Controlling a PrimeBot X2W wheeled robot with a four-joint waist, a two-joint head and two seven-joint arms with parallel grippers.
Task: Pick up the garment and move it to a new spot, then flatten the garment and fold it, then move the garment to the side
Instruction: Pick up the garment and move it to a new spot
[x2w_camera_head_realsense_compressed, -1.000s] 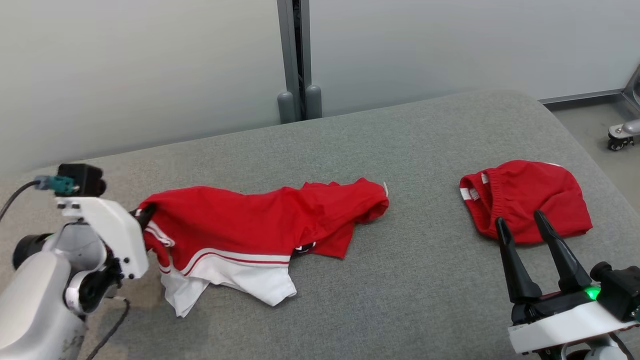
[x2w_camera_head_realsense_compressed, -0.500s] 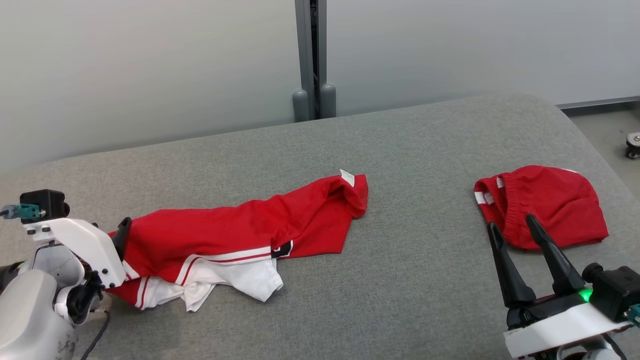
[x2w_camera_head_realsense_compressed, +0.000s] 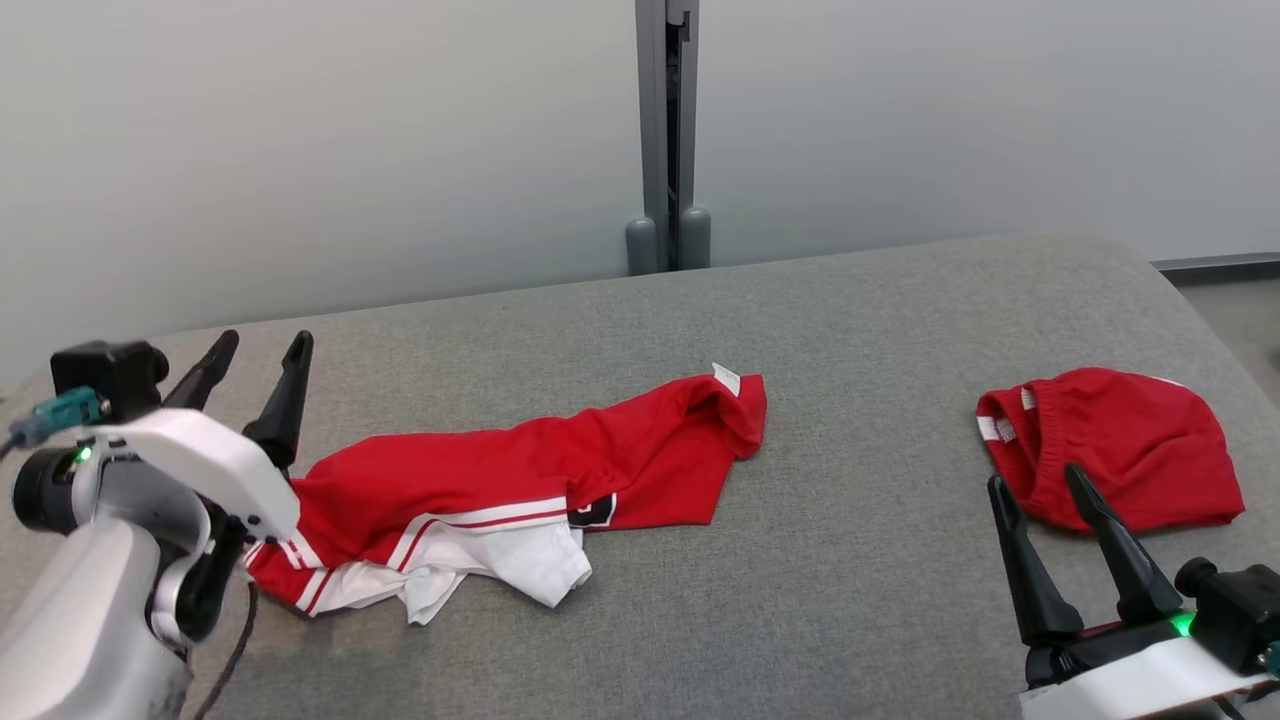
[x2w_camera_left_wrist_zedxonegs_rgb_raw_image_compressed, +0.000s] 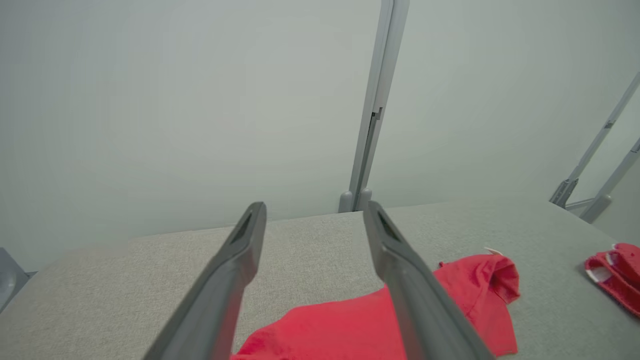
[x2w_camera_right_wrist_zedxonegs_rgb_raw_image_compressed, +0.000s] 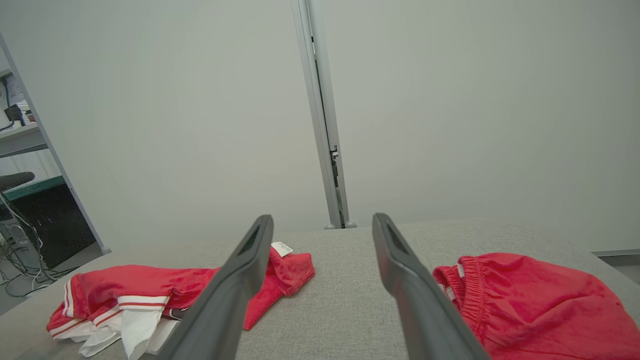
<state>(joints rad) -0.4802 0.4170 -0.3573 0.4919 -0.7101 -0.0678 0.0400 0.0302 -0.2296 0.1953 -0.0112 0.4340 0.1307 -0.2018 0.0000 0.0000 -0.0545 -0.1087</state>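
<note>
Two red garments lie well apart on the grey padded surface: a crumpled red-and-white jersey at centre-left and red shorts to the right. Over the jersey's striped end the left gripper hovers, jaws wide and empty; the right gripper sits near the shorts, equally wide, holding nothing. Placement looks done, so flattening seems in hand; next calls for pinching the bunched white hem and drawing it away from the tagged collar end

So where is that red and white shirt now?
In the head view the crumpled red and white shirt lies left of centre on the grey padded table, beside the open left gripper.
</note>
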